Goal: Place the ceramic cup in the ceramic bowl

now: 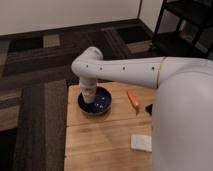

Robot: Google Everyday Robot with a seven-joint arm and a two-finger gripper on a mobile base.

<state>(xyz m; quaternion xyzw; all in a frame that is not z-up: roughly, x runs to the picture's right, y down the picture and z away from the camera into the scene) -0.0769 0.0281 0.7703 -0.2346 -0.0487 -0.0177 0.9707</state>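
claw (89, 94) clamps ceramic cup (88, 97) in ceramic bowl (101, 105).

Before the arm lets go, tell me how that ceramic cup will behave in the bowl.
The ceramic cup, taller than wide, may tip on the dark-blue bowl's glossy curved inside. Probably rigid and chippable. The shut end effector holds it low over the bowl.

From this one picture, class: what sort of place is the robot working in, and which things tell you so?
Probably an office or lab room: patterned carpet tiles, a dark metal shelving unit and a wooden table. The pincer is shut on the ceramic cup, over the ceramic bowl.
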